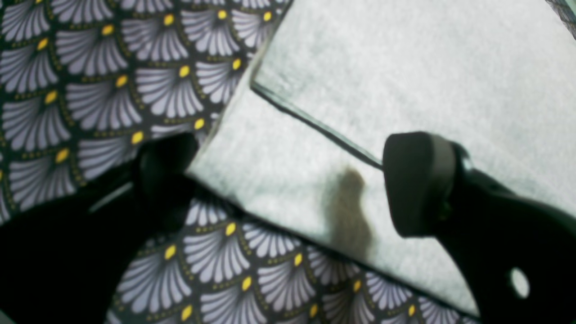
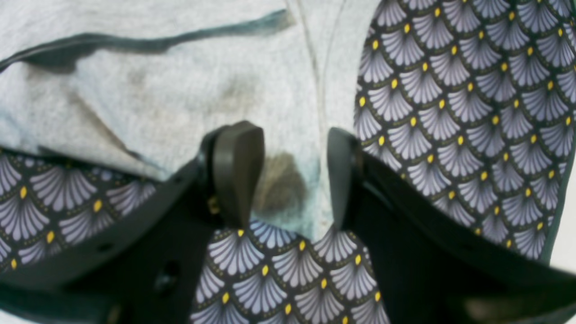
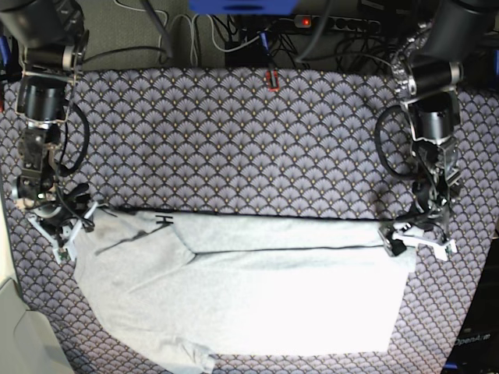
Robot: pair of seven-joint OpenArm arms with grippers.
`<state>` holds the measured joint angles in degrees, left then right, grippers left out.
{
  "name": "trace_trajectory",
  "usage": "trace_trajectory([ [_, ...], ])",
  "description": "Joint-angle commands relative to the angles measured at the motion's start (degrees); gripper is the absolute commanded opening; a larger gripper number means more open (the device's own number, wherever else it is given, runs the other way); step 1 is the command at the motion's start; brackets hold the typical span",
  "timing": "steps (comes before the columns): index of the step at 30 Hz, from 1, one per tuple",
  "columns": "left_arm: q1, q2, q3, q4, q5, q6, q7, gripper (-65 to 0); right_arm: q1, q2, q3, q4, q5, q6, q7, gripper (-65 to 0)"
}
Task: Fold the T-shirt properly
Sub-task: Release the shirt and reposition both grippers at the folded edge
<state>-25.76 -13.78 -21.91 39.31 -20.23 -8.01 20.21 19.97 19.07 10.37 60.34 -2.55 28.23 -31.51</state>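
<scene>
T-shirt (image 3: 257, 288) lies flat across lower centre of the tabletop (image 3: 234, 148), soft, limp, light; both end effectors, left (image 1: 288, 180) and right (image 2: 294, 175), open over fold-line corners, holding nothing; best pinched at doubled corner edges.

The left gripper (image 3: 413, 238) is hanging low at the base view's three o'clock, its fingers (image 1: 416, 180) standing spread wide; the right gripper (image 3: 66, 226) is hanging low at nine o'clock, its fingers (image 2: 236, 173) parted too
</scene>
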Motion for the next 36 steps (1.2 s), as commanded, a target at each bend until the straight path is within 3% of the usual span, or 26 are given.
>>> trace_trajectory([
  [1, -0.66, -0.42, -0.02, 0.21, -0.56, -0.12, 1.38, -6.3, 1.44, 1.11, 0.22, 0.81, 0.30, 0.04, 1.22, -36.9],
  [4, -0.66, -0.42, -0.02, 0.12, -0.56, 0.05, 1.46, -12.2, 1.35, 1.11, 0.22, 0.81, 0.30, 0.04, 1.22, -36.9],
  [11, -0.13, -0.33, -0.02, 0.12, -0.56, 0.32, 1.29, -14.7, 0.65, 1.11, 0.22, 0.81, 0.30, 0.04, 1.31, -36.9],
  [19, 0.04, -0.42, -0.02, 0.12, -0.56, 0.32, 1.55, -43.4, 1.00, 2.07, 0.31, -0.60, 0.57, 0.04, 1.75, -36.9],
  [23, 0.04, -0.50, -0.02, 0.12, -0.56, 0.41, 1.55, -52.8, 1.09, 2.34, 0.57, -1.13, 0.66, 0.04, 1.84, -36.7],
  [29, 0.13, -0.50, -0.02, 0.12, -0.56, 0.49, 1.55, -64.1, 2.76, 1.98, 6.55, -1.30, 0.74, 0.21, 0.52, -36.6],
  [33, 0.13, -0.50, -0.02, 0.12, -0.56, 0.49, 1.55, -64.5, 2.85, 1.02, 8.75, -1.30, 0.74, 4.26, -1.24, -36.6],
  [36, 0.13, -0.50, -0.02, 0.12, -0.47, 0.49, 1.55, -64.5, 2.85, 0.31, 9.89, -1.30, 0.74, 4.96, -2.65, -36.6],
])
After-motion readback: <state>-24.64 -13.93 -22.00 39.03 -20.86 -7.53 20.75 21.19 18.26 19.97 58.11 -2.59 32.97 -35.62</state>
